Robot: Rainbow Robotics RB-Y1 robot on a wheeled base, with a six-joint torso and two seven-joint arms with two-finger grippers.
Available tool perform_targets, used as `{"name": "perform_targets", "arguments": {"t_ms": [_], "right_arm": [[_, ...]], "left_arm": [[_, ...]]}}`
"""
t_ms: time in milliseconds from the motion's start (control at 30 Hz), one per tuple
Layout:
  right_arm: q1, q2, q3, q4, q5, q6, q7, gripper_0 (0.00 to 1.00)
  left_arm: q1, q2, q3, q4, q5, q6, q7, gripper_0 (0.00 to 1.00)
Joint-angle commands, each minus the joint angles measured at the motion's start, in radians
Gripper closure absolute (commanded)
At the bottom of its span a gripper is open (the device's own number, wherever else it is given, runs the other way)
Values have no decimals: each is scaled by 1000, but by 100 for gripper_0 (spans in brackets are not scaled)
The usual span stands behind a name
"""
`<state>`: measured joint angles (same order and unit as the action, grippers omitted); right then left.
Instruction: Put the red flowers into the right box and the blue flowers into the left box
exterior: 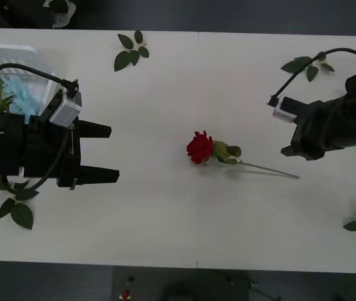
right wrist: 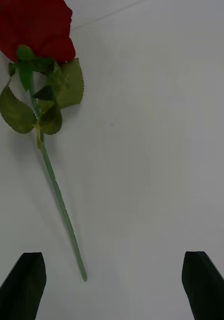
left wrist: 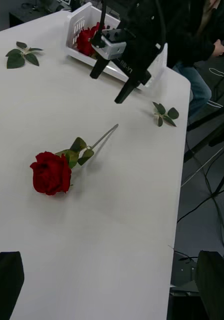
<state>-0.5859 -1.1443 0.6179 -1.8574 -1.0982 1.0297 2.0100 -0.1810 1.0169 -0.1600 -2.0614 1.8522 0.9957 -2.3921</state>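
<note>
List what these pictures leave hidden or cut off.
- Left box, front view: mostly covered by the left arm; its contents are partly hidden.
- Right box, left wrist view: the right gripper blocks part of it.
- Rose, right wrist view: the flower head is cut off by the picture's edge.

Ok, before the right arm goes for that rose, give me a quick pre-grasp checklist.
1. Right gripper open: ok, fingers spread wide.
2. Nothing held in it: ok.
3. Rose free on the table, nothing on top of it: ok.
4. Stem between the fingers: not ok, it lies off-centre, near one finger.
5. Left gripper out of the way: ok, open and well apart from the rose.
6. Right box has room: cannot tell, red flowers already in it, mostly hidden by the arm.
</note>
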Motion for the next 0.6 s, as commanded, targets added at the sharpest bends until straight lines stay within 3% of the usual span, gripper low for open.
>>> {"name": "perform_targets", "arguments": {"t_ms": [33, 333, 600], "right_arm": [[-25, 92, 14, -8, 89, 32, -30, 20], [-46, 176, 195, -6, 311, -36, -154, 20], [-64, 302, 229, 90, 411, -25, -232, 20]], "left_arm": [[18, 15, 19, -25, -2, -3, -30, 0], [18, 15, 19, -25, -2, -3, -30, 0], [18, 15, 19, -25, -2, -3, -30, 0]]}}
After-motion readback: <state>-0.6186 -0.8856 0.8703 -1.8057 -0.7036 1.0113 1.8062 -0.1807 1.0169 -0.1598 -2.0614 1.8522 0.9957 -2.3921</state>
